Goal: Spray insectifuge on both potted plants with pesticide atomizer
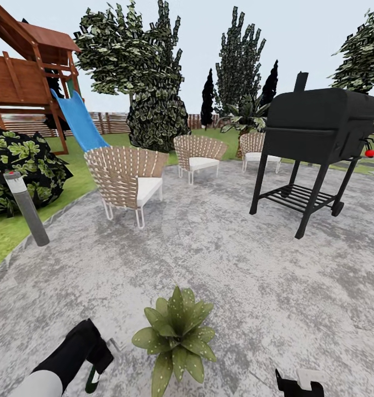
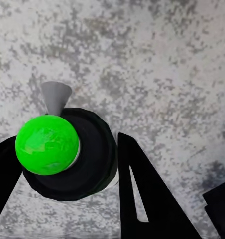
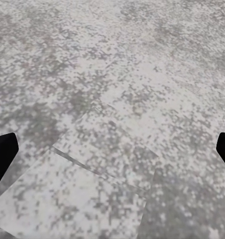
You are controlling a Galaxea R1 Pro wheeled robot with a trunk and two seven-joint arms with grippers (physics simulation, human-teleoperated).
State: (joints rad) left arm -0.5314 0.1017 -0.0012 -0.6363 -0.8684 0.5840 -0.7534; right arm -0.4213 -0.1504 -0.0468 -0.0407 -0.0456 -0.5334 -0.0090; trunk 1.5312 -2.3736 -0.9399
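Left pincer (image 2: 67, 164): closed around the pesticide atomizer (image 2: 67, 154), held low over the patio (image 1: 236, 264) just beside the potted plant (image 1: 176, 336); you see the green cap and grey nozzle (image 2: 56, 97) from above.

Right pincer (image 3: 112, 154): spread wide, empty, over bare stone.

Hazards: your nozzle may point past the leaves, leaving coverage partial. Tilting could loosen the bottle between the fingers. A second plant is not located here; turning to search risks brushing the grill (image 1: 319, 132) or chair (image 1: 129, 176).
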